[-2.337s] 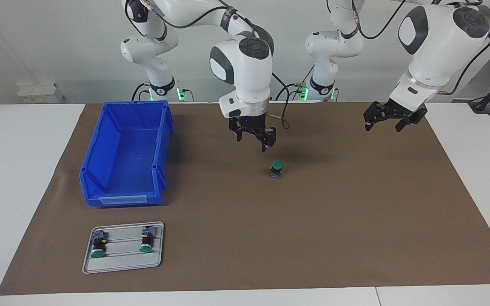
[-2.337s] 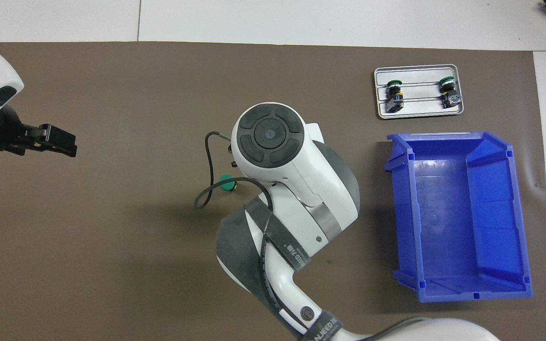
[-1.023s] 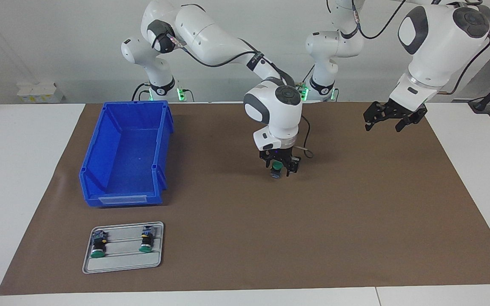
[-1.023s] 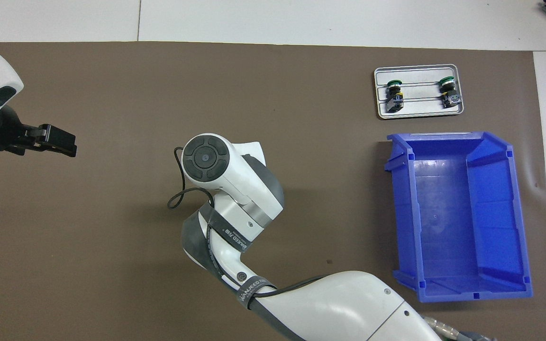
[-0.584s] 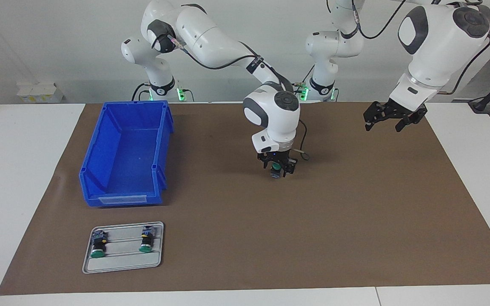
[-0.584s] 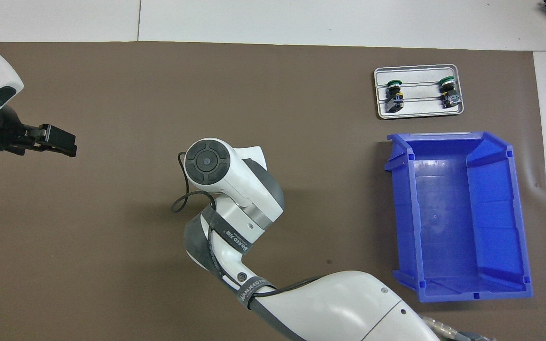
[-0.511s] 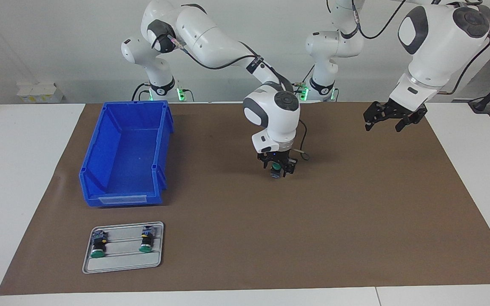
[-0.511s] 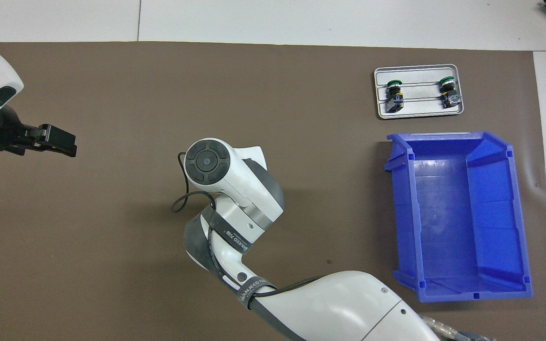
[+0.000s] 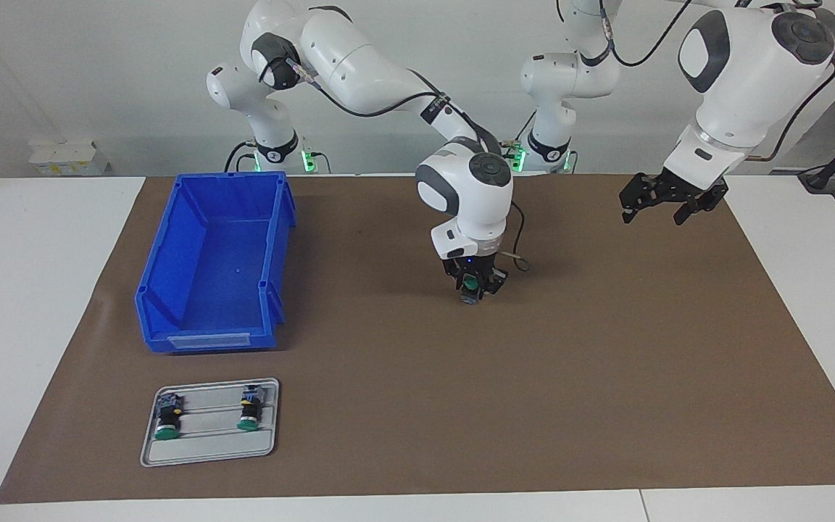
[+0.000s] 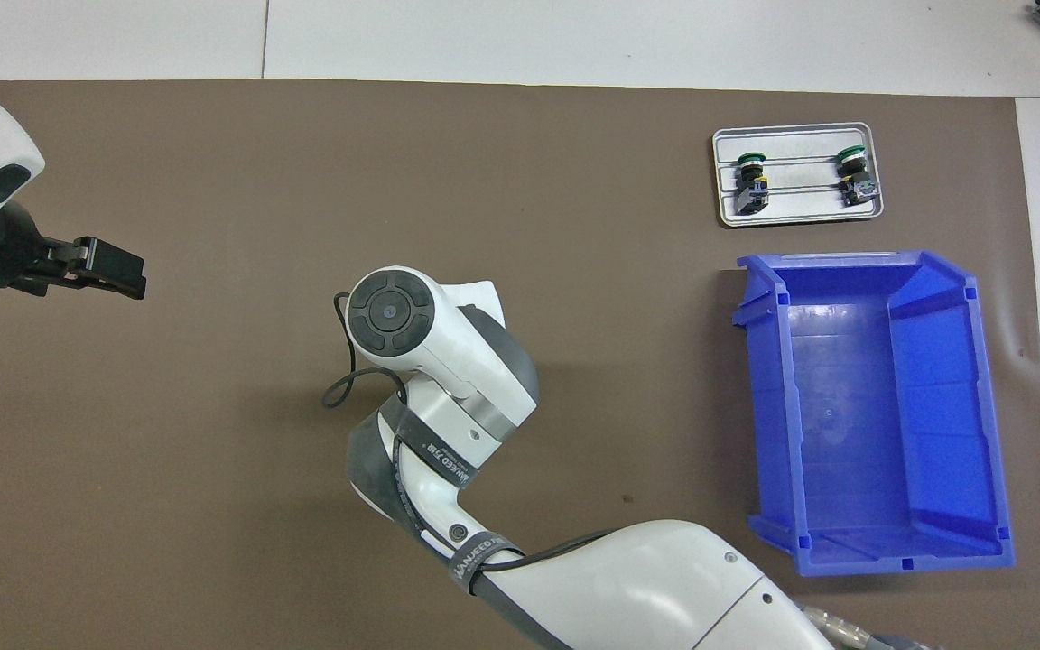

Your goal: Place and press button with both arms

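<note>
Up over the left end of the mat, left gripper [image 9: 664, 205] waits, fingers spread. Mid-mat, right gripper [image 9: 472, 286] pinches the button [image 9: 470, 291], probably steadying it upright. Spares sit in the tray [image 9: 209, 454] at the corner farthest out.

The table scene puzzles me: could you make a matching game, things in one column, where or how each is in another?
Things:
1. button
2. blue bin
3. grey tray
4. left hand

Places or states:
a. holds two more green-capped buttons
b. open, up in the air over the mat's end, waiting
c. between the right hand's fingers at the mat's middle
d. nothing in it, nearer to the robots than the tray

Pairs: 1-c, 2-d, 3-a, 4-b
</note>
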Action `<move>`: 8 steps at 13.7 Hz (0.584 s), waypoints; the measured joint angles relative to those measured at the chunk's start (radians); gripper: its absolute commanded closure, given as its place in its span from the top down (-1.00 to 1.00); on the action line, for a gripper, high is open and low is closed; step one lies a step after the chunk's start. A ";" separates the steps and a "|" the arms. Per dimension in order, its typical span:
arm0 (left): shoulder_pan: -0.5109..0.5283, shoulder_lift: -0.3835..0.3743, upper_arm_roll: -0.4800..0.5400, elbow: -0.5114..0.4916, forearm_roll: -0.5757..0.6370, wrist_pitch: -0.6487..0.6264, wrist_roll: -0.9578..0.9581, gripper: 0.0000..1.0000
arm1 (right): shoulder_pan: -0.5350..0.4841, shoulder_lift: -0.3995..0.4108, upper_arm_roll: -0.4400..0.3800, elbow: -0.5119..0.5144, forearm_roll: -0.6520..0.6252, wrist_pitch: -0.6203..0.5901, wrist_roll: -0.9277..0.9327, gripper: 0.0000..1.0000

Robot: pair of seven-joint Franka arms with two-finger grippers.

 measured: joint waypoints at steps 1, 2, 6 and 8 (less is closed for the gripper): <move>0.000 0.000 0.000 0.000 0.000 0.000 0.000 1.00 | 0.000 0.000 0.003 0.000 0.001 0.001 0.000 -0.78; 0.000 -0.001 0.000 0.000 0.000 0.000 0.000 1.00 | 0.000 -0.001 0.007 0.000 0.001 0.001 0.000 -1.00; 0.000 -0.001 0.000 -0.001 0.000 0.000 0.000 1.00 | -0.009 -0.013 0.011 0.001 0.001 0.001 0.000 -1.00; 0.000 -0.001 0.000 -0.001 0.000 0.000 0.000 1.00 | -0.033 -0.039 0.010 0.001 0.001 0.001 0.000 -1.00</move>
